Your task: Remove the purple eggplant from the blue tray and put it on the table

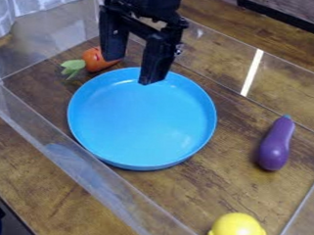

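Note:
The purple eggplant lies on the table to the right of the blue tray, clear of its rim. Nothing lies in the tray. My gripper hangs above the tray's far edge, pointing down, its two black fingers spread apart and holding nothing. It stands well to the left of the eggplant.
An orange carrot with green leaves lies left of the tray, partly behind a finger. A yellow lemon sits at the front right. Clear acrylic walls border the wooden surface.

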`<state>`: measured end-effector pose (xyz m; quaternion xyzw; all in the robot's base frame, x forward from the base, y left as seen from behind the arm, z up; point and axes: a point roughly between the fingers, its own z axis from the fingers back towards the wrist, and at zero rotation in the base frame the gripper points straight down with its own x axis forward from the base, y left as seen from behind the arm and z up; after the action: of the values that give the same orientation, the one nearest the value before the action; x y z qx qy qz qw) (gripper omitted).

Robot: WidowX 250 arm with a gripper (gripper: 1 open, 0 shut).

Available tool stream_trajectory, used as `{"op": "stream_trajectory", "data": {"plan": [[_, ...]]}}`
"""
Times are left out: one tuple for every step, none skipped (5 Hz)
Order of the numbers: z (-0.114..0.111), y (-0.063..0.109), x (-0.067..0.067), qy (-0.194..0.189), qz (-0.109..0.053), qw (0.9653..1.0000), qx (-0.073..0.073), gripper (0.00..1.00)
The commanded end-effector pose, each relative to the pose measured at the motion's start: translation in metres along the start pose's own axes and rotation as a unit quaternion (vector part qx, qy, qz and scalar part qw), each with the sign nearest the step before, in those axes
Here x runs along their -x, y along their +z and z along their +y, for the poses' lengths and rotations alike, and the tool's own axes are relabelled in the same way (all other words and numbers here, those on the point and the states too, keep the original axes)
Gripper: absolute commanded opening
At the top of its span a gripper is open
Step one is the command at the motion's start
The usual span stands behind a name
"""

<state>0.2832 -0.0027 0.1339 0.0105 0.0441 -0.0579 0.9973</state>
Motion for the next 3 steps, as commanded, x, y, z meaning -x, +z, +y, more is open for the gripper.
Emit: {"op": "stream_trajectory", "data": {"plan": [[-0.0061,0.018,0.0021,0.01,-0.036,0.9993,-0.007,1.0],[-0.01,0.0201,0.0032,0.021,-0.042,0.9989,-0.01,1.0],[-0.0117,0.022,-0.0027,0.02,-0.046,0.9986,-0.013,1.0]]}}
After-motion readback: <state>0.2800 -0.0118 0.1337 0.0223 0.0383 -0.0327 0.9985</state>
